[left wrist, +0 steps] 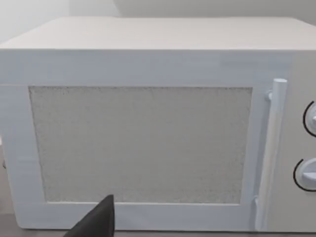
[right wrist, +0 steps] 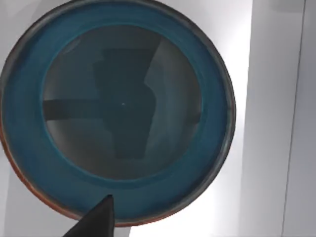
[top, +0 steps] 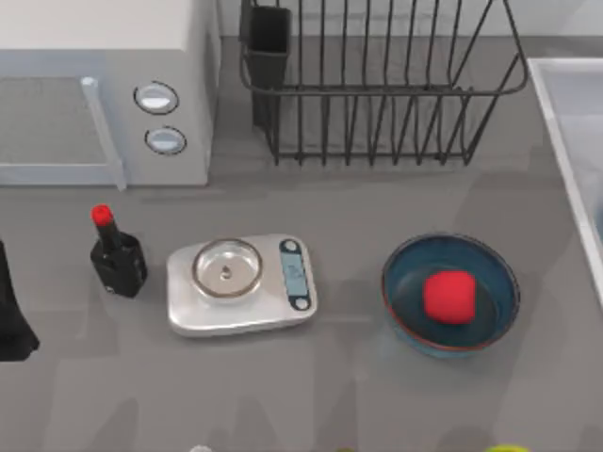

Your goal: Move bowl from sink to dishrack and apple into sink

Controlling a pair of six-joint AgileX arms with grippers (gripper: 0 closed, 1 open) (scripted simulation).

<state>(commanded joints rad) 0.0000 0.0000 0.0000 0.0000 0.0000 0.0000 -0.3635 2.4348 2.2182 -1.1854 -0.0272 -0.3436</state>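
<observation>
While the apple [top: 448,297] sits inside a teal bowl [top: 405,301] on the table's right, near side, the sink [top: 565,113] lies at the far right; dishrack [top: 377,89] far centre; microwave [top: 104,94] far left; scale [top: 240,282] and bottle [top: 118,254] left; second bowl [right wrist: 118,111] lies in the sink below the right wrist; whether either gripper's fingers are apart or together cannot be told.
</observation>
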